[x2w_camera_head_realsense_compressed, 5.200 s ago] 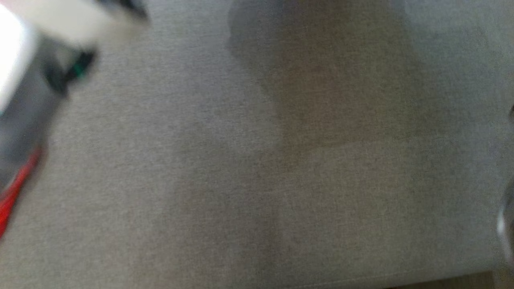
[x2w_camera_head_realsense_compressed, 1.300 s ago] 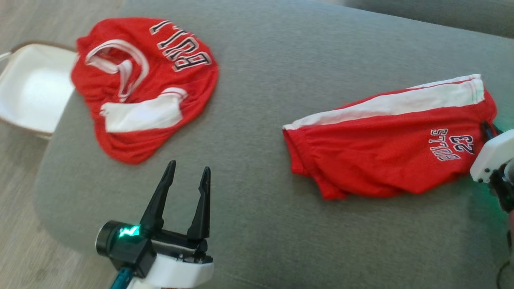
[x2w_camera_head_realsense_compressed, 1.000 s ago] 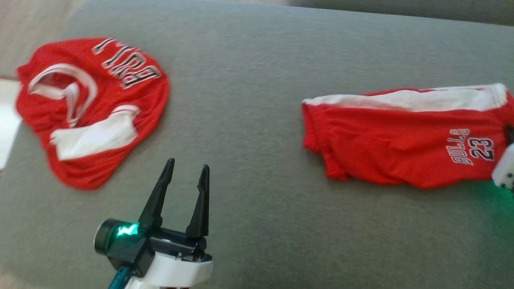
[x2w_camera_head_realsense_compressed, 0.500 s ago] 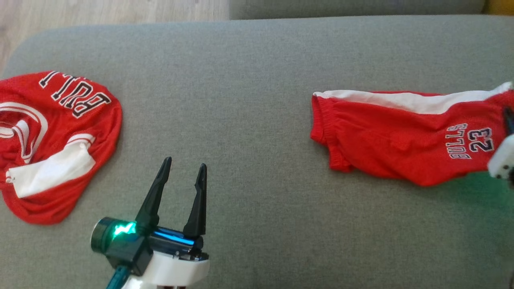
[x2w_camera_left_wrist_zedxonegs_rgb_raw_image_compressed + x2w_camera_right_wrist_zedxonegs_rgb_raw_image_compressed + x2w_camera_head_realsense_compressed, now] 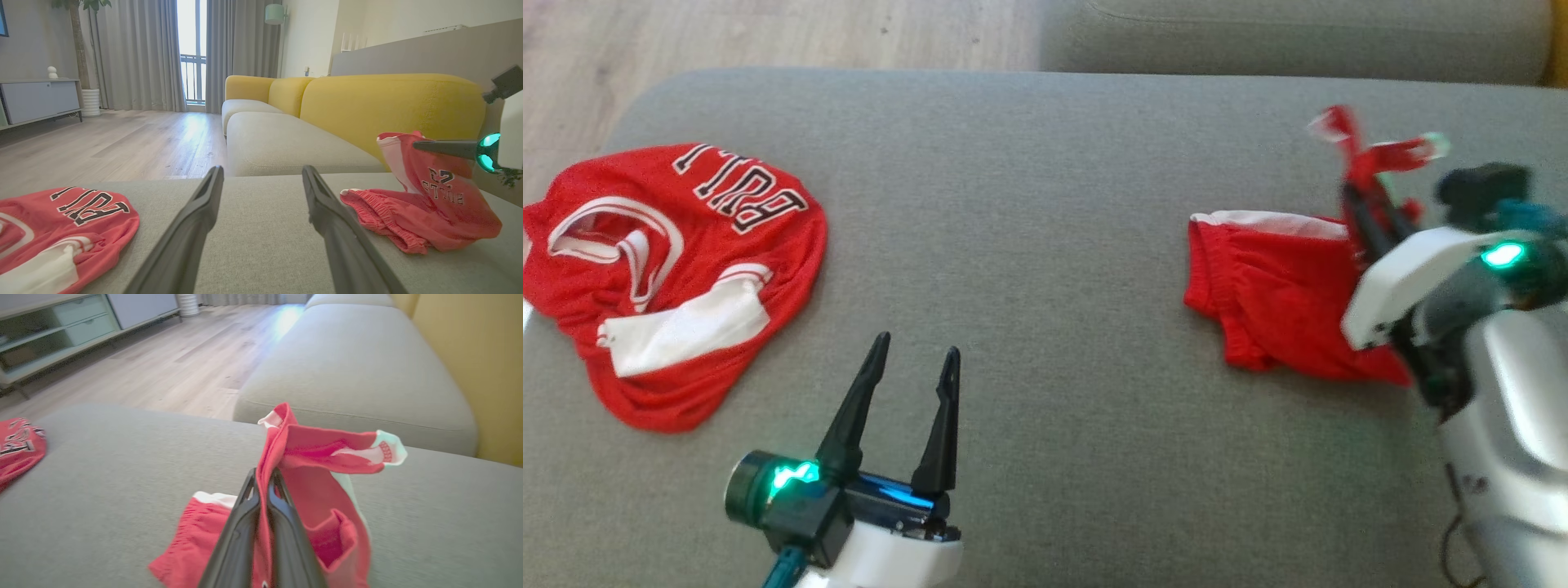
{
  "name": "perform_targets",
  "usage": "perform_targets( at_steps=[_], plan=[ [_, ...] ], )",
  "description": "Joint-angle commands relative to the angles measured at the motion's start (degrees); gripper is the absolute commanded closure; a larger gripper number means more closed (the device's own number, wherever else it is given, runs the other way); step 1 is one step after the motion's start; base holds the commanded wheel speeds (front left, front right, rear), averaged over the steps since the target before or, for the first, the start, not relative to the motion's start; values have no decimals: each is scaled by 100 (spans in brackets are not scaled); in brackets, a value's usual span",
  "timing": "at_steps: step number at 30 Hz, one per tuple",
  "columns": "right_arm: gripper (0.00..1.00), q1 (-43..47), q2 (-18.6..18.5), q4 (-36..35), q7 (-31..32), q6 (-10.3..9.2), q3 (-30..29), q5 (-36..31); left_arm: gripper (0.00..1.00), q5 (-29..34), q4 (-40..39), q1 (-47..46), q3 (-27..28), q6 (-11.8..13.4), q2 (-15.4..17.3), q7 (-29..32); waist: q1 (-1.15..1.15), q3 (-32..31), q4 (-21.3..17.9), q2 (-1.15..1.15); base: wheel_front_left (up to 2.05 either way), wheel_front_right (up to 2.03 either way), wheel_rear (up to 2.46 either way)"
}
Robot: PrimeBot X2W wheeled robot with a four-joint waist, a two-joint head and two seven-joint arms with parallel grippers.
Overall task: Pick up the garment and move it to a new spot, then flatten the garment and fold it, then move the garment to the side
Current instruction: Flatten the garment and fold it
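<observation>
Pinching one end of the red shorts [image 5: 1274, 302], the right jaws are squeezed tight on the cloth and hold that end up in the air. The other end, with the stretchy band, lies on the grey sofa seat [image 5: 1045, 204] on the robot's right side. The left jaws are wide apart with nothing between them, low over the seat, between the shorts and a red jersey [image 5: 686, 269] that lies crumpled on the left end.
</observation>
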Motion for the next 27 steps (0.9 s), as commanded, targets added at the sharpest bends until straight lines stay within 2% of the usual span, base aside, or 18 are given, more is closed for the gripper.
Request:
perform_targets(
  at_steps=[1,5,6,7,8,13,21,24,27],
  plan=[
    [100,-172,91,-232,44,-5,284,85,0,-12,-156,-8,118,45,-11,-28,0,-71,98,0,0,0,0],
    [100,-54,296,-262,120,-5,760,192,0,-59,-131,33,99,89,-11,-28,0,-85,202,0,0,0,0],
    [74,-16,346,-266,127,-5,846,214,0,-72,-124,36,100,95,-11,-28,0,-82,215,0,0,0,0],
    [20,24,395,-268,128,-5,910,234,0,-85,-116,38,98,101,-11,-28,0,-78,224,0,0,0,0],
    [0,60,445,-284,110,-5,954,252,0,-97,-108,39,94,106,-11,-28,0,-76,229,0,0,0,0],
    [0,190,525,-476,-83,-5,1034,340,0,-155,-73,54,104,132,-11,-28,0,-124,186,0,0,0,0],
    [0,689,270,-1001,-766,-5,677,29,0,-328,-84,236,300,308,-11,-28,0,-470,-122,0,0,0,0],
    [0,1057,229,-1055,-1176,-5,540,-40,0,-417,-108,415,399,444,-12,-28,0,-694,-237,0,0,0,0],
    [0,1445,207,-1078,-1871,-5,443,-55,0,-506,-145,616,513,648,-12,-28,0,-867,-304,0,0,0,0]
  ],
)
